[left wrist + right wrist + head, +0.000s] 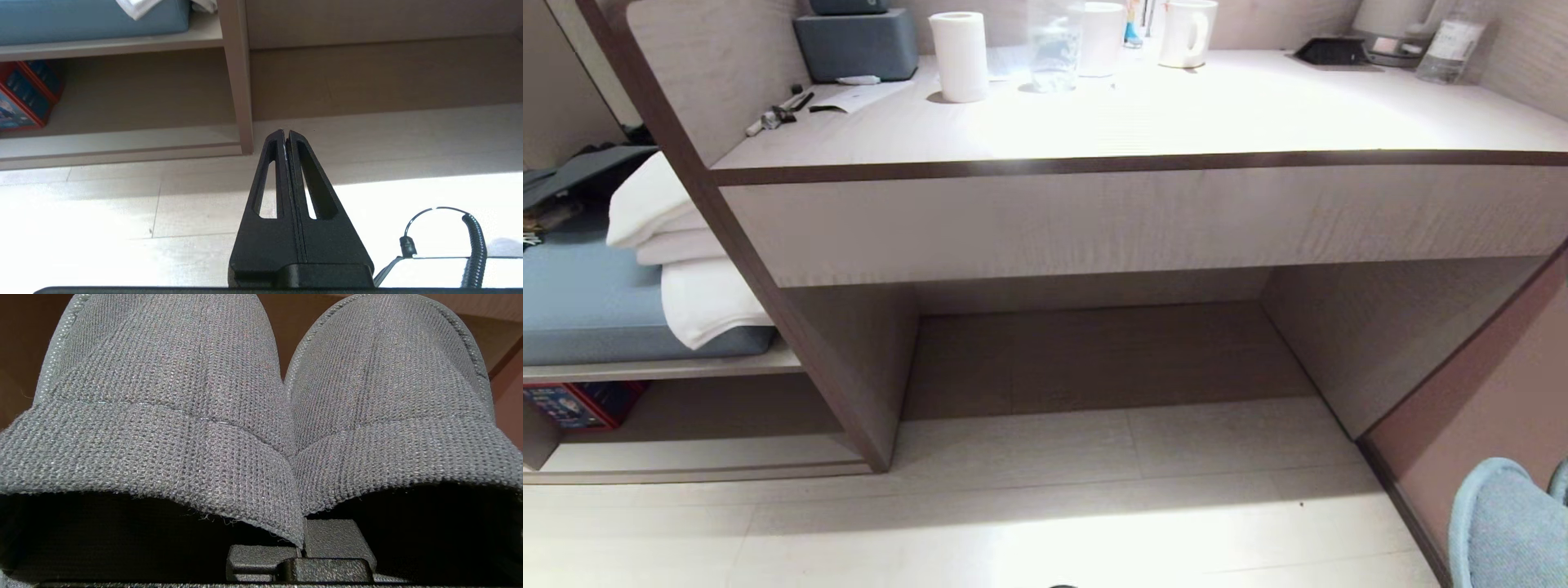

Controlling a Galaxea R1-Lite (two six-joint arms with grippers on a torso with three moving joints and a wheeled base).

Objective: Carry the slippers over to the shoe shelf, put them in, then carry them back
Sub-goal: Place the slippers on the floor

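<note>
While the right gripper [302, 547] pinches the slippers' [261, 416] inner edges together, both travel as one pair.

They hang at four o'clock; the shoe shelf [686, 453] lies low at eight o'clock, past the desk's upright panel [849, 359]. Left gripper [286, 136] idles, fingers together.

No text, brand or number can be read anywhere; the red and blue printed box [574, 403] in the low cubby under the blue cushion carries printing, but it is too small to read
</note>
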